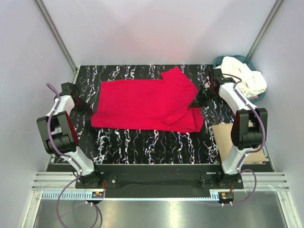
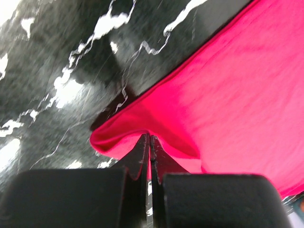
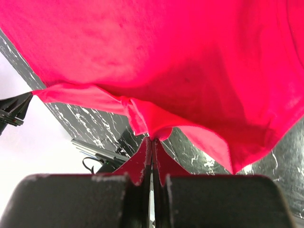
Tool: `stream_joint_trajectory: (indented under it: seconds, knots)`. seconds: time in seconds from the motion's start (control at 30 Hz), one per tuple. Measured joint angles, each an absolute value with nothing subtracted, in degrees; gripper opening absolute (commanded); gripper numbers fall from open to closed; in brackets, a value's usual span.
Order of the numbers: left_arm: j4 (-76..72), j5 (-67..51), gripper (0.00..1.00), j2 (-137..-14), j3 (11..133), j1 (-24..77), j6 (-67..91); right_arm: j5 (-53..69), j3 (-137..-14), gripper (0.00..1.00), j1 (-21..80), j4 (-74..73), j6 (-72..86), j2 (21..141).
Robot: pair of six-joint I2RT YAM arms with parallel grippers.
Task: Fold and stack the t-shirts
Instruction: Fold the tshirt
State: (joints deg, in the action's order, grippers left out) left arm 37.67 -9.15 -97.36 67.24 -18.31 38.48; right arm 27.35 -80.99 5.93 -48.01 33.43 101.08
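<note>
A red t-shirt (image 1: 142,104) lies spread across the black marbled table (image 1: 142,142), with a sleeve folded over at its right end. My left gripper (image 1: 90,110) is shut on the shirt's left edge (image 2: 123,137), which bunches up at the fingertips. My right gripper (image 1: 195,101) is shut on the shirt's right edge (image 3: 152,126) and holds it lifted, so the cloth hangs above the table in the right wrist view. White shirts (image 1: 244,78) are piled at the far right corner.
A tan board (image 1: 228,137) lies on the table's right side, partly under my right arm. The pile of shirts sits in a teal basket (image 1: 222,61) on the table's far right corner. White walls enclose the workspace.
</note>
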Motion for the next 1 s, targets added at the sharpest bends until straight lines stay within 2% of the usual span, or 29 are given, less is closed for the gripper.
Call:
stream_joint_trajectory:
  seconds: [0.5,1.0]
  knots:
    - [37.6,-9.13,0.0,-106.56,76.58,-16.75,39.53,27.73,-93.14,0.0,4.89,-48.84,32.82,112.4]
    - [37.58,-9.23,0.0,-111.09,80.42,-16.75,40.14,28.08,-95.96,0.0,3.92,-49.63,33.06,115.11]
